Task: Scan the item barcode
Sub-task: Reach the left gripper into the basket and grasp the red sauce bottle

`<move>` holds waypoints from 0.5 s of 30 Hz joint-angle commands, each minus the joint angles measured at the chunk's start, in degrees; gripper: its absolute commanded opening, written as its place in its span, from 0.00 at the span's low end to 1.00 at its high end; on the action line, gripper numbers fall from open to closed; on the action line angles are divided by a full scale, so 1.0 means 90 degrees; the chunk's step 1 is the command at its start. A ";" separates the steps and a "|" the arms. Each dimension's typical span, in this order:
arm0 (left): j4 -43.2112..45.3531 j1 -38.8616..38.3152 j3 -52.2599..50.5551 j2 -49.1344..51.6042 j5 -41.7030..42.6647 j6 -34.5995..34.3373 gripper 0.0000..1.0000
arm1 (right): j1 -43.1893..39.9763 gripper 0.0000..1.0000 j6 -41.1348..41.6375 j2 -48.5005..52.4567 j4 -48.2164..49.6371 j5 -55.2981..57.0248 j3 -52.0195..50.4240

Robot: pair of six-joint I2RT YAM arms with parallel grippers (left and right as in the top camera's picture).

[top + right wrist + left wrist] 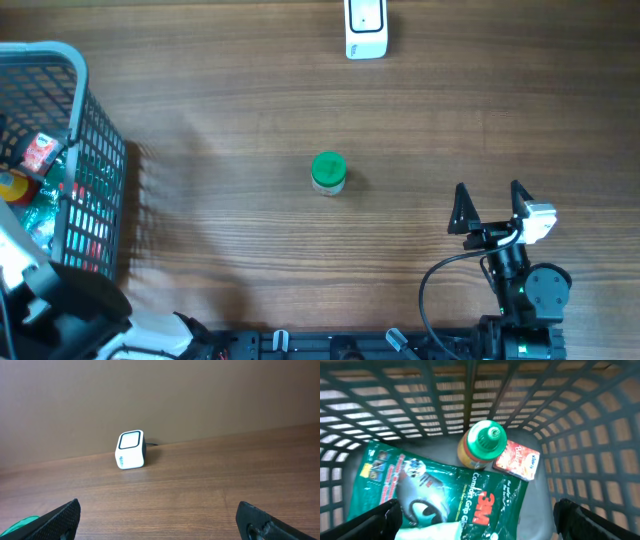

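Several packaged items [440,495] in mesh basket [580,430]

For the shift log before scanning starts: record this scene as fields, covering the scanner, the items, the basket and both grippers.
scanner: white, at the far edge of the table
jar: green lid, standing alone mid-table
basket: at the table's left end
basket contents: green pack, green-capped bottle, red packet
left gripper: open, empty, above the basket contents
right gripper: open, empty, on the near right, facing the scanner
scan: not yet done; nothing is at the scanner
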 commanded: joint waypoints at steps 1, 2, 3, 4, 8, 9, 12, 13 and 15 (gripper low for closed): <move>0.0287 0.0024 -0.0005 0.0510 -0.0097 -0.0146 1.00 | -0.0044 1.00 0.0075 0.0007 0.0022 0.0112 -0.0007; 0.0333 0.0022 -0.0005 0.0607 -0.0155 -0.0146 1.00 | -0.0044 1.00 0.0075 0.0007 0.0022 0.0112 -0.0007; 0.0381 0.0024 -0.0005 0.0748 -0.0289 -0.0146 1.00 | -0.0044 1.00 0.0075 0.0007 0.0022 0.0112 -0.0007; 0.0413 0.0024 -0.0005 0.0833 -0.0425 -0.0148 1.00 | -0.0044 1.00 0.0078 0.0007 0.0022 0.0112 -0.0007; 0.0641 0.0024 -0.0005 0.1163 -0.0719 -0.0141 1.00 | -0.0044 1.00 0.0075 0.0007 0.0022 0.0112 -0.0007; 0.0709 0.0024 -0.0005 0.1258 -0.0741 -0.0141 1.00 | -0.0044 1.00 0.0075 0.0007 0.0022 0.0112 -0.0007; 0.0899 0.0024 -0.0005 0.1445 -0.0767 -0.0121 1.00 | -0.0044 1.00 0.0075 0.0007 0.0022 0.0112 -0.0007; 0.0971 0.0024 -0.0005 0.1503 -0.0767 -0.0121 1.00 | -0.0044 1.00 0.0075 0.0007 0.0022 0.0112 -0.0007; 0.1110 0.0024 -0.0005 0.1617 -0.0838 -0.0121 1.00 | -0.0044 1.00 0.0075 0.0007 0.0022 0.0112 -0.0007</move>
